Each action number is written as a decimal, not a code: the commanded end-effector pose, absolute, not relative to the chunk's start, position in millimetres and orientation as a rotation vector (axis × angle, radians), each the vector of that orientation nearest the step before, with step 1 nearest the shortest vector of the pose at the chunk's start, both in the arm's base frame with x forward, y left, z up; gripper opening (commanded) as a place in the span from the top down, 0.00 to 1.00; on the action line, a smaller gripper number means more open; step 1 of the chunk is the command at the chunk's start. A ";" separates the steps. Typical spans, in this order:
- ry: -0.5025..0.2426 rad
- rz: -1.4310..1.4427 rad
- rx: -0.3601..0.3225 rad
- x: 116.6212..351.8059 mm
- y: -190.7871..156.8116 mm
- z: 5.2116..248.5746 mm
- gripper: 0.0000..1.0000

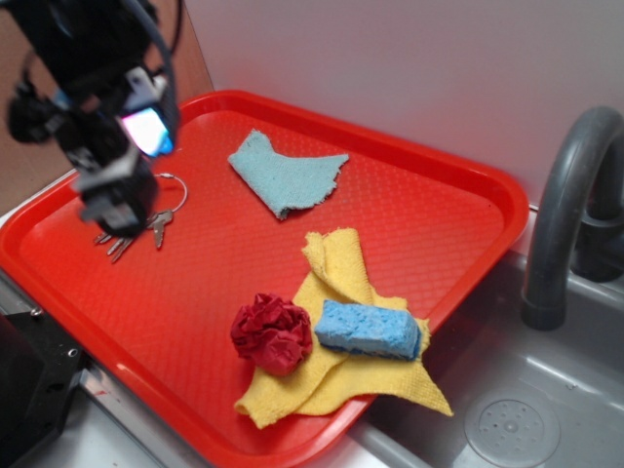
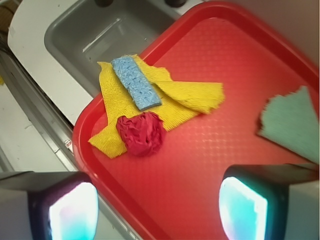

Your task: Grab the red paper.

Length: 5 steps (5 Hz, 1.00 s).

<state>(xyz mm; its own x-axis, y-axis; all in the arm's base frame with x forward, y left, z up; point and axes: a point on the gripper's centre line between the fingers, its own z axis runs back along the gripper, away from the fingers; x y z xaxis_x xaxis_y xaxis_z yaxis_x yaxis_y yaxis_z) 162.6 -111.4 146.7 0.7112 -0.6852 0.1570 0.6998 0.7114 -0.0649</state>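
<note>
While the end effector (image 2: 158, 210) hovers open and empty, the crumpled dark-crimson paper ball (image 2: 141, 133) sits ahead of it, well apart. Centre above it first, I judge, then descend clear of the yellow woven cloth (image 2: 192, 95) underneath.

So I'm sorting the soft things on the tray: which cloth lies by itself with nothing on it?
The light blue cloth near the tray's far edge. The yellow cloth carries the blue sponge and the red paper.

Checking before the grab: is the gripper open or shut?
Open. In the wrist view the gripper's two fingers stand wide apart with bare tray between, holding nothing.
</note>
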 end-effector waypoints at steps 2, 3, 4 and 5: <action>-0.054 -0.931 -0.211 170.9 -158.7 68.9 0.00; -0.070 -1.023 -0.233 162.8 -161.5 58.8 0.00; -0.007 -1.004 -0.208 162.2 -160.5 44.1 0.00; 0.031 -0.976 -0.162 164.0 -152.9 31.7 1.00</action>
